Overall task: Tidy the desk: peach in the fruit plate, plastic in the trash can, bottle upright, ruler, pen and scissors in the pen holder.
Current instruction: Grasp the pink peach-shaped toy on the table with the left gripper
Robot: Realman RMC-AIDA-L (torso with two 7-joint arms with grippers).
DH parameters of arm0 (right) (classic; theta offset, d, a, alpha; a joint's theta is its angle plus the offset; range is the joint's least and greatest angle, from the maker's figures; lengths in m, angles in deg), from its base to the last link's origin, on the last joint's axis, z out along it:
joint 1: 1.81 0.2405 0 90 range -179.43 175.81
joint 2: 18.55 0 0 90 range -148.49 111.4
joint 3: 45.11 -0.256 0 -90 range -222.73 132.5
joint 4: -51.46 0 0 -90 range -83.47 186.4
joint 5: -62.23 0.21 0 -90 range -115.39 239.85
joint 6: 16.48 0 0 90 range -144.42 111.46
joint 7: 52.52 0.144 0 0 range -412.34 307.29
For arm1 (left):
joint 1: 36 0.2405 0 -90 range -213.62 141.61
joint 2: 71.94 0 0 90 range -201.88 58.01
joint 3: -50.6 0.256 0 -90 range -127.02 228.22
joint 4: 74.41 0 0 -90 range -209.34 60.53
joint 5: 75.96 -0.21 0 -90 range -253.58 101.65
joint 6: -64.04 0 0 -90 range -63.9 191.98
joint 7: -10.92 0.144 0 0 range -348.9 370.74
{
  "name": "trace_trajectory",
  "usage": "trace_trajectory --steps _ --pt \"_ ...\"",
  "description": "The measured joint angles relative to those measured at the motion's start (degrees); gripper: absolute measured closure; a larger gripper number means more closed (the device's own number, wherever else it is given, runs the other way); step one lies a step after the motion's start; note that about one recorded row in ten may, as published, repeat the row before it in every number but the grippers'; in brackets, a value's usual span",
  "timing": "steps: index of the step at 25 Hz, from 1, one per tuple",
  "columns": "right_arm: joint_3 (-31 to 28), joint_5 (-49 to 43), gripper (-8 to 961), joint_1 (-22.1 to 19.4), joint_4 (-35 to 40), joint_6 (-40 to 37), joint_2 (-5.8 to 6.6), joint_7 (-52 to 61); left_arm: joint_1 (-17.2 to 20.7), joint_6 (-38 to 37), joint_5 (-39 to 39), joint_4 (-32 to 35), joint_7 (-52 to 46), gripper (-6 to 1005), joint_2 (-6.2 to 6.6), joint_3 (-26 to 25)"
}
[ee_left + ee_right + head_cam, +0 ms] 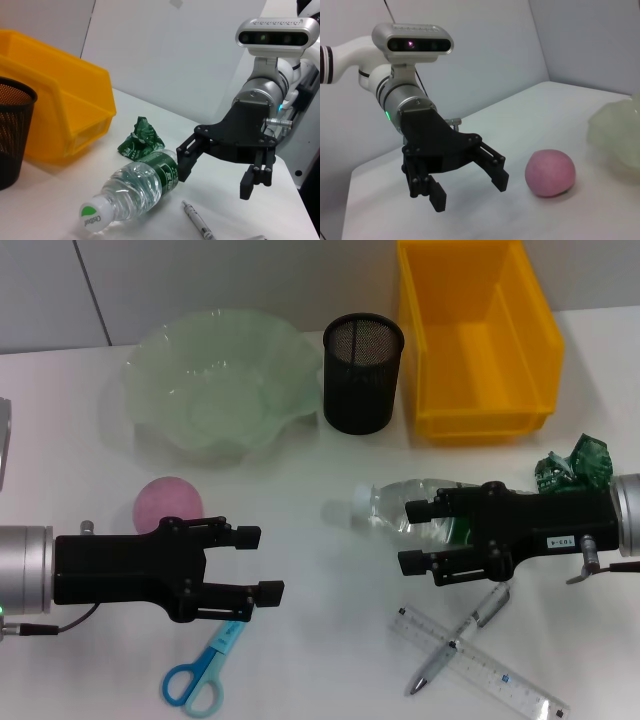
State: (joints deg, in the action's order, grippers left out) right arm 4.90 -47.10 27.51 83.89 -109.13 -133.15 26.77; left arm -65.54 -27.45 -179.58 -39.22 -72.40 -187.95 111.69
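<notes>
Head view showed the white desk [300, 490] with the pale green fruit plate [222, 380] at the back left, the black mesh pen holder [362, 372] beside it, and the yellow bin [478, 335] at the back right. The pink peach [167, 504] lay on the desk in front of the plate, apart from it. The left gripper [265, 562] hovered just in front of the peach with its fingers spread apart and nothing between them; the blue-handled scissors [203, 672] lay just beneath and in front of it. The clear water bottle [400, 505] lay on its side, white cap pointing left. The right gripper [412, 535] hung over the bottle's green-labelled end, jaws wide, holding nothing. Crumpled green plastic [572, 468] sat beside the right arm, near the bin. The silver pen [455, 642] lay across the clear ruler [495, 668] at the front right.
</notes>
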Motion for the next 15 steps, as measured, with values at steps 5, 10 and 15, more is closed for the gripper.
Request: trace_trajectory --steps 5,10,15 --pt "0.0 -0.02 183 -0.05 -0.5 0.01 0.0 0.02 0.0 0.0 -0.19 0.05 0.01 164 -0.01 0.0" --pt "0.0 -0.02 183 -0.05 -0.6 0.02 0.0 0.05 0.0 0.06 -0.4 0.14 0.01 172 -0.01 0.0" --pt "0.0 -0.02 183 -0.06 -0.8 0.19 0.0 0.07 0.0 0.03 -0.45 0.81 0.01 180 -0.01 -0.2"
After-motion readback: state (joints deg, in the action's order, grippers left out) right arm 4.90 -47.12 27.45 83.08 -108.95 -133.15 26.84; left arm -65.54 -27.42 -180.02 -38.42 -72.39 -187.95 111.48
